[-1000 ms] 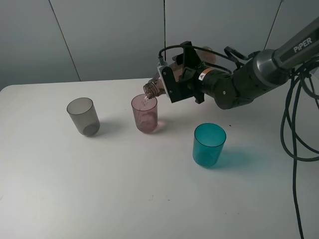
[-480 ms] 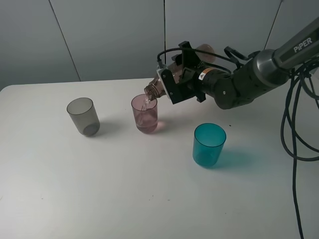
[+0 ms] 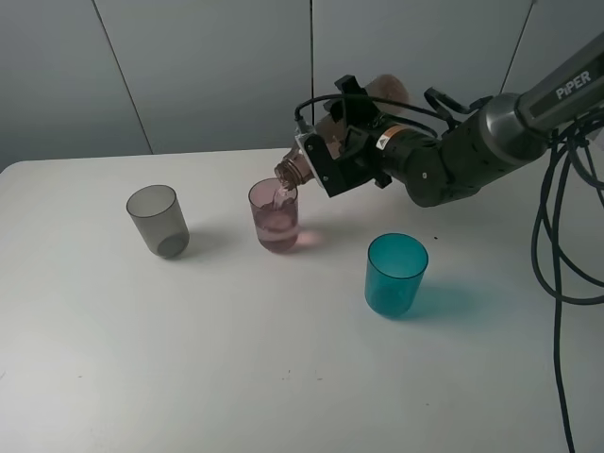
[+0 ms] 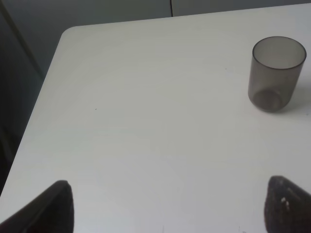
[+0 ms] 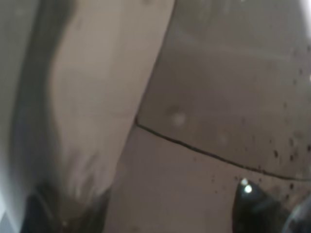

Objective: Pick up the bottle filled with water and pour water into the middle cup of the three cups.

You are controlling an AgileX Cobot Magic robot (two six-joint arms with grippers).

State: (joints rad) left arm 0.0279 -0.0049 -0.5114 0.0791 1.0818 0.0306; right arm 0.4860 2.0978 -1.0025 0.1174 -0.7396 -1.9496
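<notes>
The right hand (image 3: 330, 159) is closed on the bottle (image 3: 295, 170) and holds it tilted, neck down, over the pink middle cup (image 3: 274, 217) — water (image 3: 276, 229) stands in this cup. The grey cup (image 3: 158, 220) is left of it and the teal cup (image 3: 395, 275) nearer, to the right. The left hand (image 4: 170, 208) is wide open — above the counter (image 3: 236, 359).

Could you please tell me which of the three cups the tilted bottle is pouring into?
The pink-mauve cup, the middle one: the bottle tips its mouth over that rim. The grey cup and the teal cup stand clear of it.
</notes>
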